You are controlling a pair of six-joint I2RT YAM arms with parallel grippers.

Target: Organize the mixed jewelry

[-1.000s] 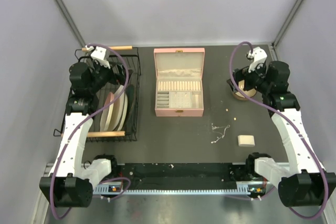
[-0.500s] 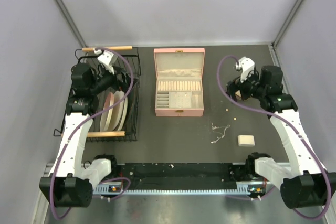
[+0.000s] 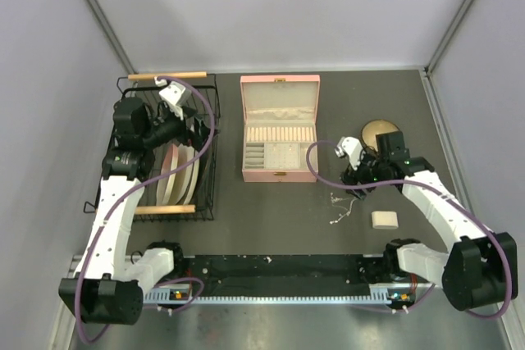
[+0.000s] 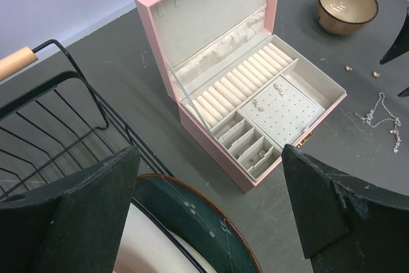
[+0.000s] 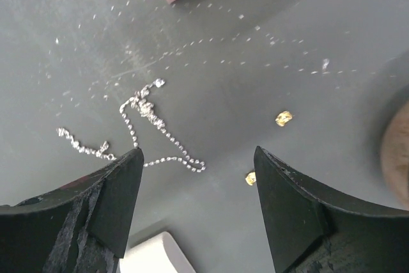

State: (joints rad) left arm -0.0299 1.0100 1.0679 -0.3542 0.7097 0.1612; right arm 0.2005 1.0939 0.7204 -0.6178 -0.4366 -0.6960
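The mixed jewelry is a small tangle of thin silvery chains (image 3: pixel 340 206) on the dark table, just right of the open pink jewelry box (image 3: pixel 279 129). In the right wrist view the chains (image 5: pixel 153 126) lie just ahead of the fingers, with two tiny gold bits (image 5: pixel 284 117) to their right. My right gripper (image 3: pixel 358 186) is open and empty, low over the table beside the chains (image 5: pixel 198 155). My left gripper (image 3: pixel 164 130) is open and empty above the dish rack (image 4: pixel 209 158). The left wrist view shows the box (image 4: pixel 255 94) and the chains (image 4: pixel 380 113).
A black wire dish rack (image 3: pixel 205 153) with several plates (image 4: pixel 192 222) stands at the left. A round ceramic bowl (image 3: pixel 381 131) sits behind the right gripper. A small cream block (image 3: pixel 384 220) lies near the front right, also in the right wrist view (image 5: pixel 153 254).
My right arm has swung from above the ceramic bowl leftward and toward the near edge, down over the chains. The left gripper has shifted slightly right over the rack.
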